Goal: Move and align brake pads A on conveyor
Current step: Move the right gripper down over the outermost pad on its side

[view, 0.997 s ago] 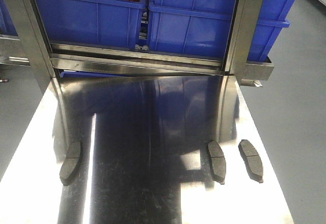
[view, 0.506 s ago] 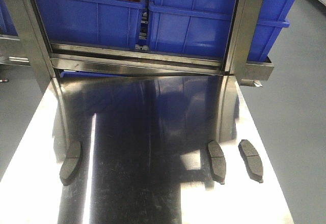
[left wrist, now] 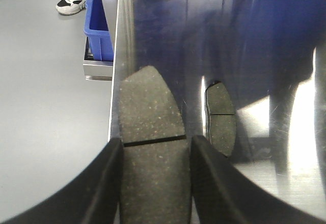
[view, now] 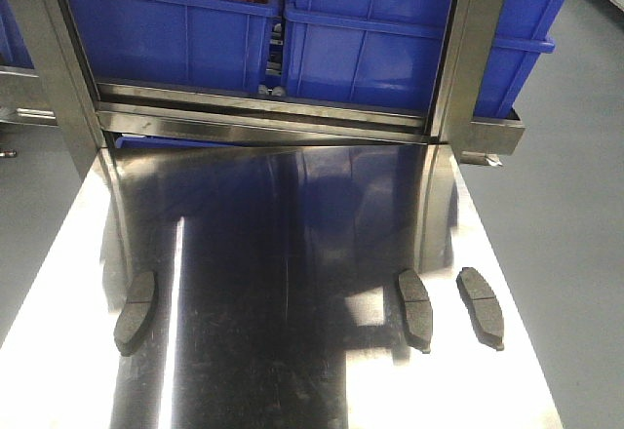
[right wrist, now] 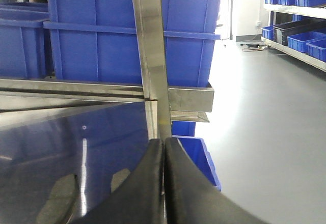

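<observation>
Over the last second nothing shifts in the front view: three of the brake pads A lie exactly where they were on the steel tabletop (view: 292, 370), one at 7 o'clock (view: 136, 312) and two side by side at 5 o'clock (view: 414, 309) (view: 481, 306). Yet the transfer has moved on past the grasp. In the left wrist view, the left gripper (left wrist: 155, 188) is narrowed to the width of the near pad (left wrist: 153, 127), and both fingers (left wrist: 104, 183) touch its long edges above the table's rim. It is lifted clear of the table. A neighbouring pad (left wrist: 220, 119) lies at its 2 o'clock, apart from it. The right gripper (right wrist: 163, 183) is closed on nothing, pads pressed together, facing the blue bins (right wrist: 102, 30). The steel tabletop is seemingly the conveyor, so the held pad has yet to be set down and lined up.
</observation>
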{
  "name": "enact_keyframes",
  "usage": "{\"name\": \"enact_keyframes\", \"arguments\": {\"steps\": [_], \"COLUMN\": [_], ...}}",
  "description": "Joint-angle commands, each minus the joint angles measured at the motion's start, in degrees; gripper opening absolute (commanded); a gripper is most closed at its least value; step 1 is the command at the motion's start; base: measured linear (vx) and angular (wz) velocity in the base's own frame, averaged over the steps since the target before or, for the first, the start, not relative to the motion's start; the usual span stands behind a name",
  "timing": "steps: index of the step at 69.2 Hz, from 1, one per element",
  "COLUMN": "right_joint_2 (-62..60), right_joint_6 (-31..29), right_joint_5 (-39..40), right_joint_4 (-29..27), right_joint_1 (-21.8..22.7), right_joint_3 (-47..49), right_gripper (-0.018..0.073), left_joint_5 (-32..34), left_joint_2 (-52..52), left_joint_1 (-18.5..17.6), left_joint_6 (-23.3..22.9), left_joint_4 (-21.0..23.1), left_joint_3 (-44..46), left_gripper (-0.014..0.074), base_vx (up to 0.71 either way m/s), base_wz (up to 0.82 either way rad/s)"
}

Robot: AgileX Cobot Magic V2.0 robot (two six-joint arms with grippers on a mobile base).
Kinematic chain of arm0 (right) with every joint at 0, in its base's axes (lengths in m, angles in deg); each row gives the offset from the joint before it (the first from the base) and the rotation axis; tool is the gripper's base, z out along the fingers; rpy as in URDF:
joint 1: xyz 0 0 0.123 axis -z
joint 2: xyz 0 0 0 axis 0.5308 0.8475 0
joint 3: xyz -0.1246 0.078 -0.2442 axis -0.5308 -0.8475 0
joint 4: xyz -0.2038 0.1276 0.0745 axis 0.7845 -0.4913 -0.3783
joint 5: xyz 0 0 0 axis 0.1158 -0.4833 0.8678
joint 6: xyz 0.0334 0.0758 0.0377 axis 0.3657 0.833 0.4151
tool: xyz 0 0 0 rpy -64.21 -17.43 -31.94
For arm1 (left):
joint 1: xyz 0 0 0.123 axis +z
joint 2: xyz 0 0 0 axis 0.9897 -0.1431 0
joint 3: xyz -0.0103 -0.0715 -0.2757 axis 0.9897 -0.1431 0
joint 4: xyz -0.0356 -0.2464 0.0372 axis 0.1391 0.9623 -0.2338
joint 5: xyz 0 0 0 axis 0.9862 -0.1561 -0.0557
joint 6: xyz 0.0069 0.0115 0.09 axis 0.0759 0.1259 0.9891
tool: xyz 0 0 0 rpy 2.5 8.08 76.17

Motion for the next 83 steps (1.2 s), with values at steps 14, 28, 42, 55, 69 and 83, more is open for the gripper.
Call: {"name": "enact_keyframes", "arguments": {"steps": [14, 28, 42, 55, 69, 83], "right_joint_2": [9.67, 21.27, 24.19, 24.13, 24.13, 24.13], "right_joint_6": [-0.83, -0.83, -0.88, -1.71, -1.71, -1.59], "right_joint_5": [-9.46, -21.8, -23.71, -23.71, -23.95, -23.48], "right_joint_4": [4.61, 4.48, 4.47, 4.47, 4.47, 4.36], "right_joint_1": [0.4, 0.4, 0.4, 0.4, 0.4, 0.4], "right_joint_3": [21.99, 36.39, 37.38, 37.38, 37.38, 37.38], "right_gripper": [-0.0004, -0.0004, 0.0034, 0.0288, 0.0598, 0.0636], "left_joint_5": [4.2, 4.2, 4.2, 4.2, 4.2, 4.2], "left_joint_2": [0.47, 0.47, 0.47, 0.47, 0.47, 0.47], "left_joint_1": [-0.38, -0.38, -0.38, -0.38, -0.38, -0.38], "left_joint_6": [-0.13, -0.13, -0.13, -0.13, -0.13, -0.13], "left_joint_4": [-0.19, -0.19, -0.19, -0.19, -0.19, -0.19], "left_joint_3": [1.54, 1.54, 1.54, 1.54, 1.54, 1.54], "left_gripper": [0.0161, 0.0161, 0.0161, 0.0161, 0.0161, 0.0161], "base_vx": [0.0, 0.0, 0.0, 0.0, 0.0, 0.0], "base_wz": [0.0, 0.0, 0.0, 0.0, 0.0, 0.0]}}
